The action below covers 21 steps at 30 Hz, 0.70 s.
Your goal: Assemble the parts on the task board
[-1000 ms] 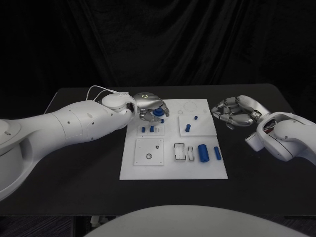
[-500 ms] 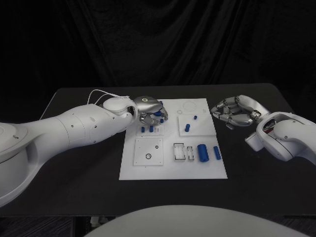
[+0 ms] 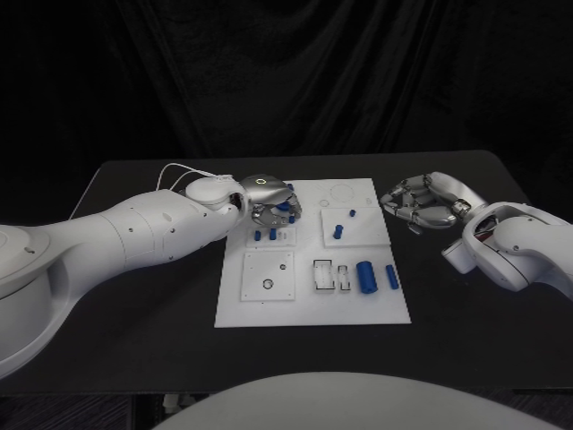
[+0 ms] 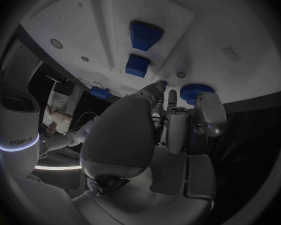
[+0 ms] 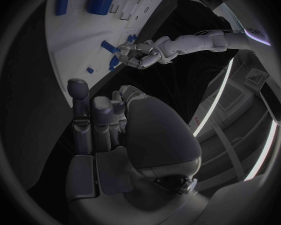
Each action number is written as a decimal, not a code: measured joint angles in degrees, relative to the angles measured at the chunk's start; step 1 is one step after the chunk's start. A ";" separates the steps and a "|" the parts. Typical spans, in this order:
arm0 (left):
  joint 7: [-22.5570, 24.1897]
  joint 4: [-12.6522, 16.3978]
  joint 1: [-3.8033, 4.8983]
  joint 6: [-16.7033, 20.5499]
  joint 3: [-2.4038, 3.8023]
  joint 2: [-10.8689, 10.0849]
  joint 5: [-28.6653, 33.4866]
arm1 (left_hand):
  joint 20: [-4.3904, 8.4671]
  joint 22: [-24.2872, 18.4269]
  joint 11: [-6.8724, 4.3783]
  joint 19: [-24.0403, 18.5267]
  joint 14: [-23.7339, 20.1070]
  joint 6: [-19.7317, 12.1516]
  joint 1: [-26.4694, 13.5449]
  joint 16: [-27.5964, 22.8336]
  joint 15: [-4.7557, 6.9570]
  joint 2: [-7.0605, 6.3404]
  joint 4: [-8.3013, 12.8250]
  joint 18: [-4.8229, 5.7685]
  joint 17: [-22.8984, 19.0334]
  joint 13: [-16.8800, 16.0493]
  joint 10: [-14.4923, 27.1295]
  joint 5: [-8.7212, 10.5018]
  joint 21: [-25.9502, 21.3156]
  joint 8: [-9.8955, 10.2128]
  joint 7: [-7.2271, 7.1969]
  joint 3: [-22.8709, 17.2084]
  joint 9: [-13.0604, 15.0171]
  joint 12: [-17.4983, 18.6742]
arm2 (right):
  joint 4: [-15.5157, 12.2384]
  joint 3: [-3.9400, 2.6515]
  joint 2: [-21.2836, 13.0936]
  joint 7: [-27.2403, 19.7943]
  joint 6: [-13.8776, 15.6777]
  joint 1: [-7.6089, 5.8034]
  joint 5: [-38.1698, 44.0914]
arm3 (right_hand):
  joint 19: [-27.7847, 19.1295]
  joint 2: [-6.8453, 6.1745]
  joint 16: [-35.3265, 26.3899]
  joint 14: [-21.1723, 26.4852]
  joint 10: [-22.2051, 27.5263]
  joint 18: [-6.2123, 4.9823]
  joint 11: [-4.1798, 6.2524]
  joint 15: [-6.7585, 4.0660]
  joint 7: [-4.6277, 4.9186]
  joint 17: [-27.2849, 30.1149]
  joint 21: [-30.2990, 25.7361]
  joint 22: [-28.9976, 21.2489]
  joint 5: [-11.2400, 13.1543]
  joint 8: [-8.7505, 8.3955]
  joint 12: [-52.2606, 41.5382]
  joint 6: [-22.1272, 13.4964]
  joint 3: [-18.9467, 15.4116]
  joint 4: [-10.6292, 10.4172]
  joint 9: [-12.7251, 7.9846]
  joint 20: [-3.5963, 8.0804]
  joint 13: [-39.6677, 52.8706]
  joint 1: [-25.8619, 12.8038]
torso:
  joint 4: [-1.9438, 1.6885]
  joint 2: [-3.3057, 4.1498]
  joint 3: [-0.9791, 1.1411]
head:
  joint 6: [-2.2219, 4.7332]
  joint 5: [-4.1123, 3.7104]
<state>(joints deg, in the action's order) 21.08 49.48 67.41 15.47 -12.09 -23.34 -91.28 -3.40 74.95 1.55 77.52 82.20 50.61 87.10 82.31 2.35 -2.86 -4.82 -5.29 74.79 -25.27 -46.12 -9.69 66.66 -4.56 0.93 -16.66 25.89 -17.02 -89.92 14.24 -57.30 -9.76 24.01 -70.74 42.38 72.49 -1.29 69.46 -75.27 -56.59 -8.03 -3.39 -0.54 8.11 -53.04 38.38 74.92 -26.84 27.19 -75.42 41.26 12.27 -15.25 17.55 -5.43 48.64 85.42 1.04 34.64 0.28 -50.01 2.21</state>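
Hovering over the task board's (image 3: 315,309) far left corner, left hand (image 3: 271,199) part open beside a round blue part (image 3: 284,206) just above two upright blue pegs (image 3: 265,235). Nearer arm by far. Right hand (image 3: 424,202) curled on nothing, off the board's right edge well above open surface (image 3: 145,313).

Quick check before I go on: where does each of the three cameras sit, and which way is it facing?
Head view: on the robot's head, looking down at the task board; both arms show.
Left wrist view: behind the left hand, facing the board's blue parts; a round blue part at its fingertips.
Right wrist view: behind the right hand, facing across the board.
Shared: the left hand and board.
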 measured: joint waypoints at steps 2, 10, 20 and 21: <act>-0.04 -0.05 -0.02 0.00 0.00 0.01 0.00 | 0.23 0.00 -0.16 0.22 0.00 1.03 0.00 0.26 0.00 0.00 0.15 0.00 0.00 0.26 -1.09 0.00 0.23 -0.38 0.34 -0.29 0.00 0.00 | 0.00 0.00 0.02 0.02 0.00 0.00 0.00 | 0.00 0.00 0.00 0.00 0.00 0.00 0.00 0.00 0.00 0.00 0.00 0.00 0.00 0.00 0.00 0.00 0.00 0.00 0.00 0.00 0.00 0.00 | -0.01 -0.03 0.01 | 0.00 -0.03; -0.15 -0.45 -0.20 -0.03 0.02 0.18 -0.01 | 0.22 -0.01 -0.92 0.63 -0.09 2.55 -0.31 0.25 0.53 0.31 0.24 0.01 -0.49 0.96 -3.25 0.00 0.57 -0.76 1.24 -0.85 0.17 -0.23 | 0.03 -0.02 0.28 0.06 -0.06 0.00 0.02 | 0.00 0.00 0.02 0.00 0.00 0.00 0.00 0.00 0.00 0.00 0.00 0.00 -0.22 0.00 0.00 0.00 0.00 0.00 -0.05 0.00 0.00 0.00 | 0.01 -0.10 0.04 | 0.00 0.00; -0.15 -1.11 -0.69 0.05 0.18 0.61 0.07 | 0.22 -0.02 -1.01 0.63 -0.22 3.24 -0.31 0.23 0.66 0.30 0.24 0.00 -1.01 1.29 -4.57 0.00 0.57 -0.76 1.53 -1.17 0.23 -0.22 | 0.07 -0.01 0.51 0.11 -0.15 0.00 0.04 | 0.00 0.00 0.02 0.00 0.00 0.00 0.00 0.00 0.00 0.00 0.00 -0.01 -0.22 0.22 0.00 0.00 0.01 0.01 -0.05 0.00 0.01 0.00 | 0.02 -0.12 0.08 | 0.00 -0.44; -0.14 -1.14 -0.71 0.07 0.19 0.63 0.08 | 0.22 -0.02 -1.01 0.63 -0.30 3.24 -0.31 0.23 0.74 0.30 0.24 0.01 -1.05 1.30 -4.56 0.00 0.57 -0.76 1.53 -1.17 0.23 -0.23 | 0.07 -0.01 0.50 0.12 -0.16 0.00 0.05 | 0.00 0.00 0.02 0.00 0.00 0.00 0.00 0.00 0.00 0.00 0.00 -0.01 -0.22 0.22 0.00 0.00 0.15 0.15 -0.04 0.00 0.01 0.00 | 0.01 -0.12 0.09 | 0.00 -0.47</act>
<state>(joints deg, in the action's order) 20.94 48.35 66.70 15.53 -11.89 -22.71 -91.19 -3.18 74.93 0.53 78.15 81.90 53.85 86.79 82.54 3.08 -2.56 -4.58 -5.28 73.73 -23.96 -50.69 -9.69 67.23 -5.32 2.46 -17.83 26.12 -17.25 -89.85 14.23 -56.79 -9.64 23.85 -70.74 42.42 72.49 -1.29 69.48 -75.27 -56.60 -8.03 -3.39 -0.54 8.11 -53.04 38.38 74.91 -27.06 27.40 -75.42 41.25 12.42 -15.10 17.51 -5.43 48.64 85.42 1.05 34.52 0.37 -50.01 1.74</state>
